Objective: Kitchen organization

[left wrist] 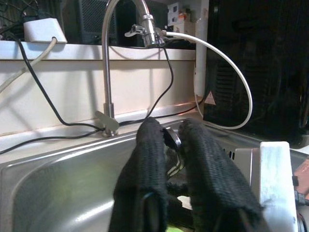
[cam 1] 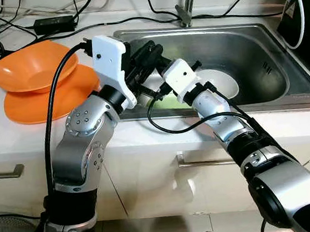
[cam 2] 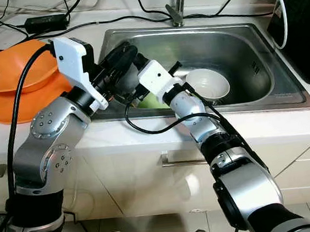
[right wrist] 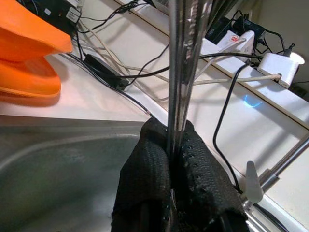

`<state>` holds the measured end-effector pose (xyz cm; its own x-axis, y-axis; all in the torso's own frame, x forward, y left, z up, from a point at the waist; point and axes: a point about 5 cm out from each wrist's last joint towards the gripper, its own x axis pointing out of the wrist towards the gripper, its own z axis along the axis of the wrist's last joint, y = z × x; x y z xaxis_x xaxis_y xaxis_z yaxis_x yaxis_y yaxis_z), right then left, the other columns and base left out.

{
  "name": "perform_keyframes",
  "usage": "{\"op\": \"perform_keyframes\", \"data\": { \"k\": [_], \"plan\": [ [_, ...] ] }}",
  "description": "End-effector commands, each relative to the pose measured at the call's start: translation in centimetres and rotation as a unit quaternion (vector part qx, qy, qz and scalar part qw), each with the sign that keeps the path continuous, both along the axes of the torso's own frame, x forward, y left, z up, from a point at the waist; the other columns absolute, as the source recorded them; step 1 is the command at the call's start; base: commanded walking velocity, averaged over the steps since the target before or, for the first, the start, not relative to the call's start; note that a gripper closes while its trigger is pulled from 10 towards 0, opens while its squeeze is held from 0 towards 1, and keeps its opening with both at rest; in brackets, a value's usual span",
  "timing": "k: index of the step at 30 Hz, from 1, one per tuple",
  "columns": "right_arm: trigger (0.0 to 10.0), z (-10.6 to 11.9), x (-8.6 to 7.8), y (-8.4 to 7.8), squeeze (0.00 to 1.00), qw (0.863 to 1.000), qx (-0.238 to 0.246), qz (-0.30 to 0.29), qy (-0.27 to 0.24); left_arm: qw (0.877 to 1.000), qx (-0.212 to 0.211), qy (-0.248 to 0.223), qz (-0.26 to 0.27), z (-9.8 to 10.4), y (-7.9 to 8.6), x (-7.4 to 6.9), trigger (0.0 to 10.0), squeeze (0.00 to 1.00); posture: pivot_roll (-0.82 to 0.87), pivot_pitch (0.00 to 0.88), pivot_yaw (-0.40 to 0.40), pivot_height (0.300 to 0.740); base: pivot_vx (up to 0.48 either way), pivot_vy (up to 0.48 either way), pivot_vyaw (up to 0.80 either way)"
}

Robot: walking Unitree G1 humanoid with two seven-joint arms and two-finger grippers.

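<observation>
Fingers [right wrist: 159, 169] of the right gripper [right wrist: 171, 145] are pressed together on a bundle of thin metal rods, apparently the wires of a whisk or similar metal utensil [right wrist: 181, 63]; its exact kind cannot be told. In the right wrist view the rods rise straight out between the two black pads. Fingers [left wrist: 145, 164] of the left gripper [left wrist: 171, 137] stand only narrowly apart, with a shiny metal part [left wrist: 173, 140] lodged between their tips; whether they clamp it or merely bracket it cannot be told.

Both grippers meet over the left part of the sink [cam 1: 258, 42], above its basin and about midway back. The left arm [cam 1: 85, 141] rises from below the counter [cam 1: 12, 138], elbow bent, its white wrist housing tilted toward the sink. The right arm [cam 1: 229, 124] reaches up and leftward over the front edge of the counter.

Progress, as judged: the organizing is partly done at most. A white bowl [cam 2: 207, 83] lies in the basin near its front right, and something pale green [cam 1: 170, 102] lies under the grippers. An orange bowl sits on an orange plate on the counter by the sink's left edge. The utensil is in hand but not yet put away.
</observation>
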<state>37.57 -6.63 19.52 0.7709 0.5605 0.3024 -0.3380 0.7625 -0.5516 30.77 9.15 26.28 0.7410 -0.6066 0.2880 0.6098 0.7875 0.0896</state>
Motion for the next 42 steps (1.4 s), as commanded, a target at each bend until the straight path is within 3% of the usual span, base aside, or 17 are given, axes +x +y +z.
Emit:
{"op": "perform_keyframes", "data": {
  "k": [1,21,22,29,34,35,36,37,41,42],
  "plan": [
    [0.0,0.1,0.2,-0.8,0.0,1.0,0.015,-0.015,0.005,1.0,-0.006,-0.007,0.007,0.3,0.3,0.1,10.0,1.0,0.08,0.072,-0.011,0.718,0.0,0.0,0.0],
    [0.0,0.7,1.0,-1.5,0.0,0.998,0.03,-0.047,0.018,0.999,-0.016,-0.018,0.033,0.6,0.9,0.0,10.0,0.98,0.09,0.06,-0.021,0.718,0.0,0.0,0.0],
    [0.0,0.9,1.2,-1.6,0.0,0.998,0.029,-0.054,0.02,0.999,-0.016,-0.017,0.037,0.6,1.1,0.0,10.0,0.0,0.09,0.06,-0.021,0.718,0.0,0.0,0.0],
    [0.0,2.6,2.1,-2.4,0.0,0.995,0.043,-0.083,0.018,0.999,-0.013,-0.006,0.052,0.0,1.6,0.1,10.0,0.0,0.09,0.064,-0.03,0.718,0.0,0.0,0.0],
    [0.0,3.0,3.0,-3.1,0.0,0.988,0.071,-0.122,0.054,0.998,-0.003,0.005,0.056,-0.5,1.8,-0.1,10.0,0.0,0.1,0.068,-0.032,0.718,0.0,0.0,0.0],
    [10.0,3.1,3.5,-3.7,0.0,0.981,0.089,-0.147,0.085,0.998,0.024,0.022,0.059,-1.4,1.9,-0.1,10.0,0.0,0.1,0.07,-0.034,0.718,0.0,0.0,0.0],
    [10.0,3.1,3.5,-3.7,0.0,0.981,0.089,-0.147,0.085,0.998,0.024,0.022,0.059,-1.4,1.9,-0.1,10.0,0.0,0.1,0.07,-0.034,0.718,0.0,0.0,0.0],
    [10.0,3.4,4.0,-4.3,0.0,0.972,0.114,-0.169,0.118,0.996,0.052,0.046,0.058,-2.5,2.0,-0.2,10.0,0.0,0.1,0.072,-0.034,0.718,0.0,0.0,0.0],
    [10.0,3.6,4.2,-4.5,0.0,0.966,0.13,-0.173,0.14,0.995,0.063,0.058,0.058,-3.0,2.1,-0.4,10.0,0.0,0.1,0.072,-0.034,0.718,0.0,0.0,0.0],
    [10.0,3.4,4.4,-4.7,0.0,0.957,0.15,-0.173,0.18,0.992,0.078,0.072,0.064,-3.8,2.4,-0.4,10.0,0.0,0.1,0.074,-0.036,0.718,0.0,0.0,0.0]
  ]
}}
